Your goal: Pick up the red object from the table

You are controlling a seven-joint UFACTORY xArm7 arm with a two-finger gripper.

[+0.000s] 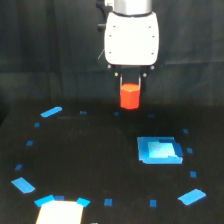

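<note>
The red object [130, 96] is a small red-orange stubby block, held between the two dark fingers of my gripper [130, 90]. It hangs under the white gripper body [131, 39], above the far middle of the black table [90, 150]. The block's lower end seems lifted clear of the table surface, though the dark background makes the gap hard to judge. The fingers are shut against the block's upper sides.
A blue square patch [159, 150] lies on the table at the exterior view's right, in front of the gripper. Small blue tape marks ring the table. Larger blue strips lie at the left [51, 111], lower left [23, 185] and lower right [192, 196]. A white-and-blue thing [60, 210] sits at the bottom edge.
</note>
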